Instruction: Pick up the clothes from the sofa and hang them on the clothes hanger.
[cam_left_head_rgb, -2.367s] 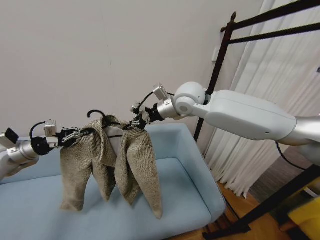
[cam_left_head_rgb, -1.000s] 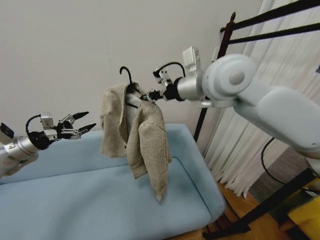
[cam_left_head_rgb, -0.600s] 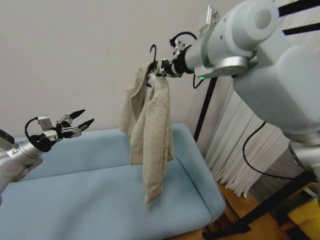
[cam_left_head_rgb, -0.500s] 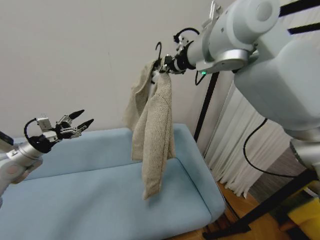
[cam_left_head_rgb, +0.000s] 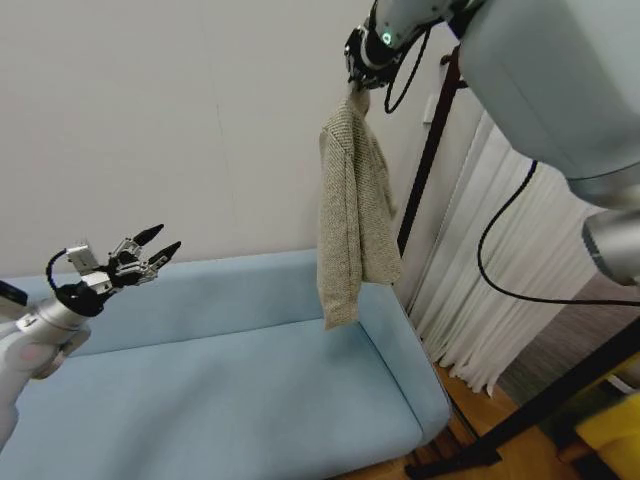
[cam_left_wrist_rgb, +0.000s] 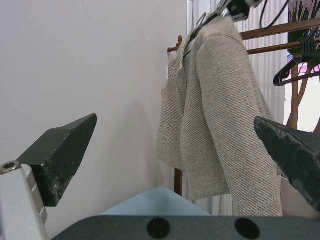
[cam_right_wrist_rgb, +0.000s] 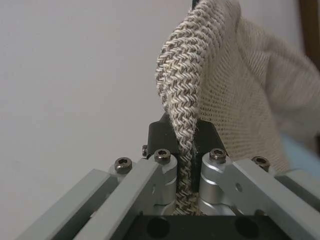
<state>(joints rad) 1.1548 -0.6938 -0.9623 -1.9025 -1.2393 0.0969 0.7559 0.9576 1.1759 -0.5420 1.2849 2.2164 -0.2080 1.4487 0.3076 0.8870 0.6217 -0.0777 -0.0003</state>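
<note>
Sweater (cam_left_head_rgb: 352, 215) is oatmeal beige in a tiny herringbone weave, with brown flecks up close. Sofa (cam_left_head_rgb: 230, 400) is pale blue, rack (cam_left_head_rgb: 428, 150) dark brown-black, curtains (cam_left_head_rgb: 455, 320) white. Left pincer (cam_left_head_rgb: 163, 238) has black tips on silver; right pincer (cam_right_wrist_rgb: 184, 150) is silver with black pads.

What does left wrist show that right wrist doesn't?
Left wrist: left hand open, the whole cardigan hanging by the rack rails, a spare black hanger, the sofa edge. Right wrist: the right hand shut on a fold of the cardigan, close up. Both: cardigan and white wall.
</note>
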